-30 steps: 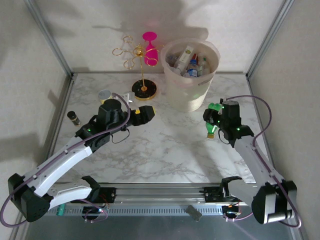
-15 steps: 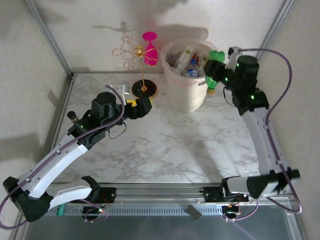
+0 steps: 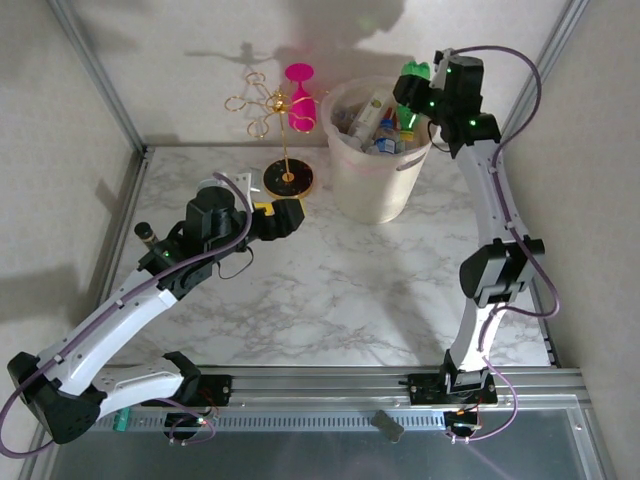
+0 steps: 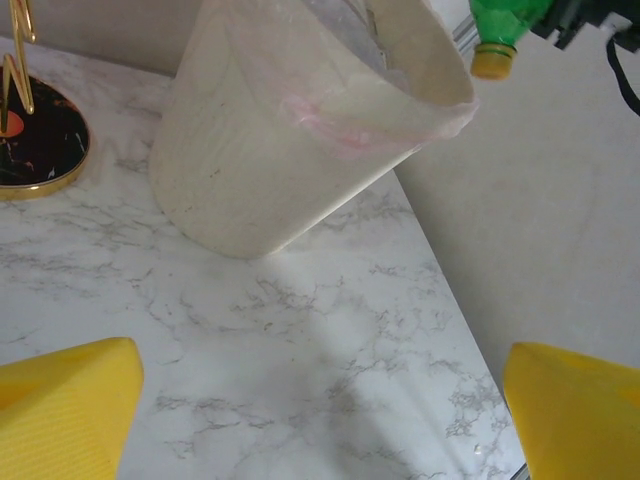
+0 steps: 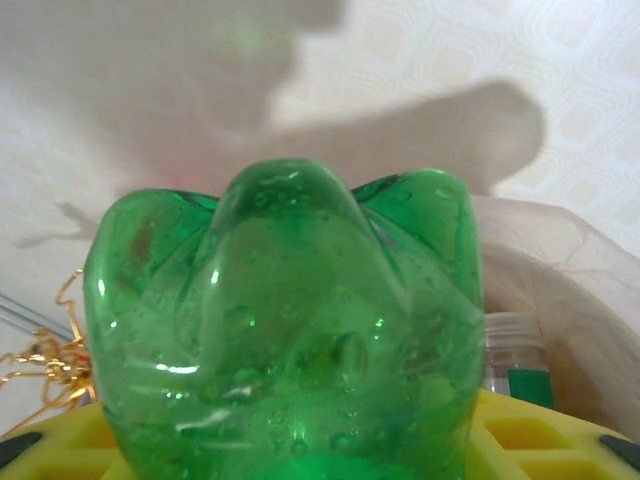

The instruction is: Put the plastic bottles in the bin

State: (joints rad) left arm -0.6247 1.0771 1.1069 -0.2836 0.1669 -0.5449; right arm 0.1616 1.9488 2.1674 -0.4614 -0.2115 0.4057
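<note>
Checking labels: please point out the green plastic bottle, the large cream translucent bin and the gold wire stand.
green plastic bottle (image 5: 285, 325): right wrist view, its lobed base.
large cream translucent bin (image 4: 250, 155): left wrist view, its outer wall.
gold wire stand (image 3: 288, 181): top external view, its round dark base.

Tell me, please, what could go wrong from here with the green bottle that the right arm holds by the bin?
1. The green bottle, clamped in the right gripper, hangs cap-down close to the right rim of the bin; released here, it might strike the rim and drop outside.
2. The bottles already in the bin lie piled up, so it could bounce off them.
</note>
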